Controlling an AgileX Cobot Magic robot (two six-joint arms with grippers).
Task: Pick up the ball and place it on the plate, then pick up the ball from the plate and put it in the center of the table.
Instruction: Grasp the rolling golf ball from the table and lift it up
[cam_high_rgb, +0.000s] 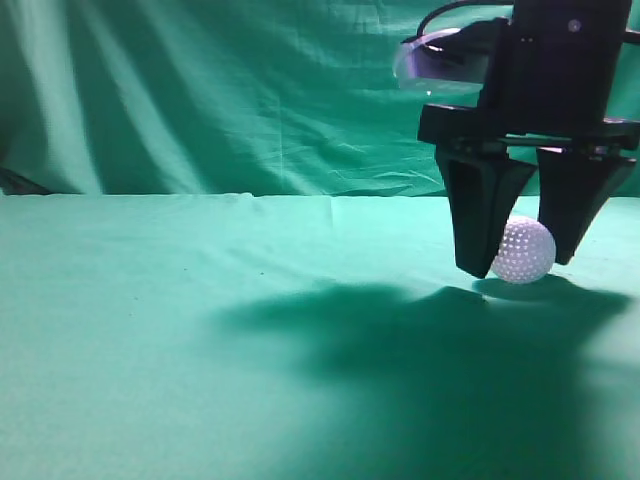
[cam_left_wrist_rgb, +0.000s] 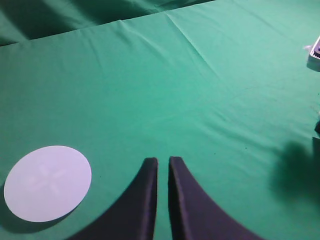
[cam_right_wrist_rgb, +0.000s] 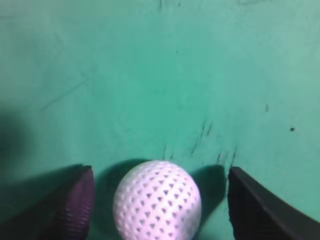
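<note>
The table (cam_high_rgb: 150, 330) is a wide flat top under slightly wrinkled green cloth, with a darker draped green backdrop (cam_high_rgb: 200, 90) hanging behind its far edge. At the right, the white dimpled ball (cam_high_rgb: 523, 249) sits on the cloth between the tapered black fingers of the right pincer (cam_high_rgb: 521, 265), which stands spread wide with gaps on both sides. The left pincer (cam_left_wrist_rgb: 163, 162) is narrowed to a thin slit, holding nothing. A flat, round, pale plate (cam_left_wrist_rgb: 47, 183) lies left of it.
</note>
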